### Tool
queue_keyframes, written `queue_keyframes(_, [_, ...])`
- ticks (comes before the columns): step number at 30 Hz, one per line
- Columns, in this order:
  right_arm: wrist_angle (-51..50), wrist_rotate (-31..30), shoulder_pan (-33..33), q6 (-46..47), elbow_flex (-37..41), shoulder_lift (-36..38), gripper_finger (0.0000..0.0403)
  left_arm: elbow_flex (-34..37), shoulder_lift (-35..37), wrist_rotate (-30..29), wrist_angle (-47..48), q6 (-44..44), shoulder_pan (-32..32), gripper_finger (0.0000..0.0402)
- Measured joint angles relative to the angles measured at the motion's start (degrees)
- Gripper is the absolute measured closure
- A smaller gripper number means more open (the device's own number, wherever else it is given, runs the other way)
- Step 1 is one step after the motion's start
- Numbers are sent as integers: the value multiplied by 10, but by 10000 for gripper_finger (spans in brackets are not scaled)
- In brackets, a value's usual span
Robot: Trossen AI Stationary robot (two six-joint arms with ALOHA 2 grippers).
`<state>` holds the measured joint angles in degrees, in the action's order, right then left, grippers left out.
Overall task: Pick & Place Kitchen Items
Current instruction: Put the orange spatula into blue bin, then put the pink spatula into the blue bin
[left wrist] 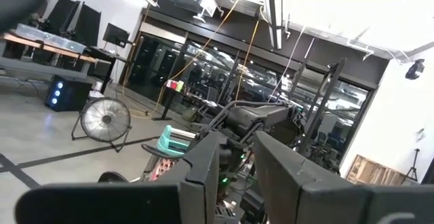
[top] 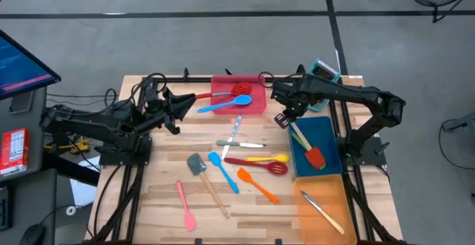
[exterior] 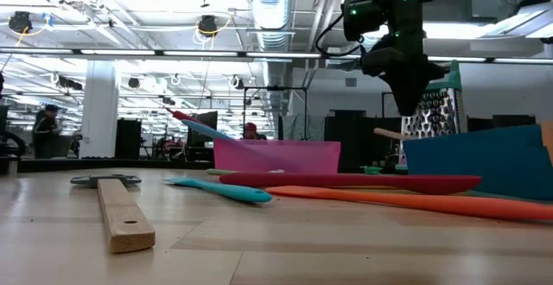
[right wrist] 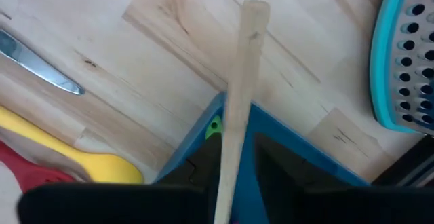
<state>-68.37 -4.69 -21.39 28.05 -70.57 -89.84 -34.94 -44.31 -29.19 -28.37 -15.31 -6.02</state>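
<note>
While parked at table's left edge, left gripper [top: 180,105]: raised clear, jaws slightly parted, nothing held. Loose coloured long-handled utensils [top: 236,163] at centre, awaiting pickup. Right gripper [top: 284,116] over blue rectangular tray [top: 325,137]: jaws astride wooden-handled spatula [right wrist: 239,102]; grasp or release, cannot tell.

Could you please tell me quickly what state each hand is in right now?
Left hand: open a little, empty.
Right hand: cannot be told; a wooden handle lies in it, over the blue tray.

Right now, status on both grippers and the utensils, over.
Right gripper over blue tray, wooden-handled spatula lying in it. Left gripper waiting at table's left. Several utensils left on table.
</note>
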Motion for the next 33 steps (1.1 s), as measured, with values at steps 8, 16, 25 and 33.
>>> queue_keyframes(8, [-10,6,0,-57,-18,13,242,0,0,77,71,7,0,307])
queue_keyframes(16, [-16,51,1,-59,-75,80,153,0,-8,306,304,-61,-31,223])
queue_keyframes(25, [-15,49,11,-28,-78,151,148,0,-96,377,415,19,-172,185])
queue_keyframes(33, [-20,49,26,-25,-78,156,148,0,-222,397,414,110,-276,187])
